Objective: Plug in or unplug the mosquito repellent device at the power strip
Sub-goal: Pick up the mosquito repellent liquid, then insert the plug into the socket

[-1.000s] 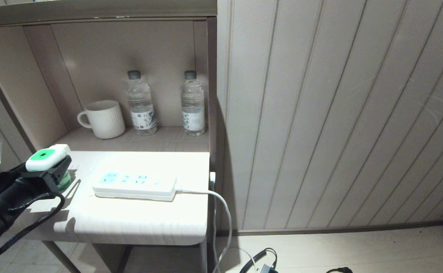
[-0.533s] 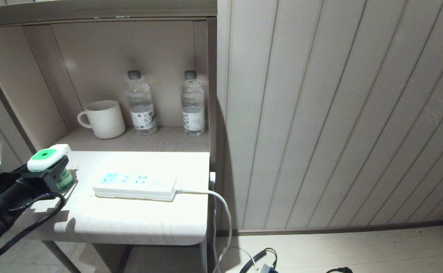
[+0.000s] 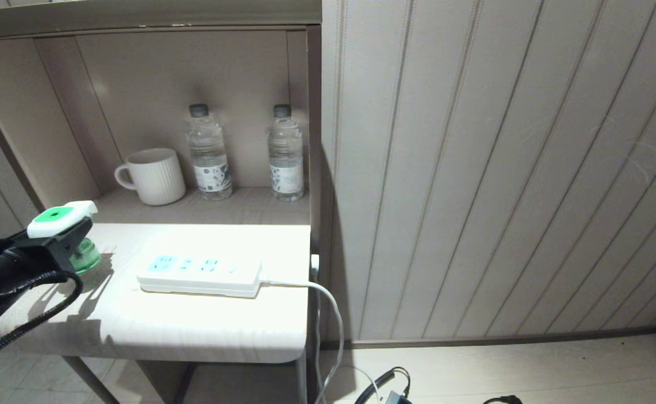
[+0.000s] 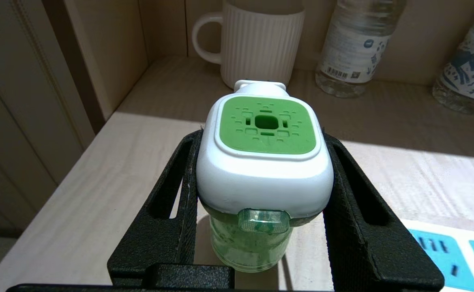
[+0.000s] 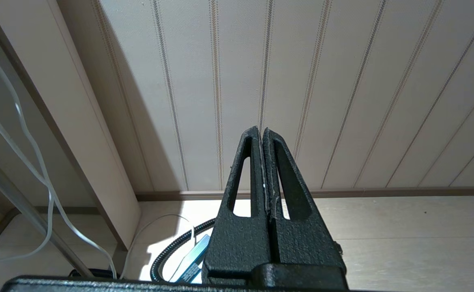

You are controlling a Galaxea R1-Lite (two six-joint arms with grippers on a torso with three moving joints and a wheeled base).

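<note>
White-and-green plastic mosquito repellent device [image 4: 264, 162] squeezed between black left gripper [image 3: 61, 238] fingers, half closed, left of flat white power strip [image 3: 200, 275].

Mosquito repellent device [image 4: 264, 162] prongs hidden; power strip [image 4: 447, 253] cut off by edge.

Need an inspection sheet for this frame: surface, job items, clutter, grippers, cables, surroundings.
Surface: pale wooden tabletop, brightly lit, in front of a shelf alcove.
Job's things: mosquito repellent device upright, unplugged, at the table's left edge; power strip flat mid-table, its visible sockets empty.
Clutter: ribbed white mug and two water bottles on the back ledge.
Grippers: left gripper clamps the device's sides; right gripper shut, holding nothing, facing the wall low beside the table.
Cables: white strip cable drops off the table's right edge; black cables on the floor.
Surroundings: striped wall panels.
</note>
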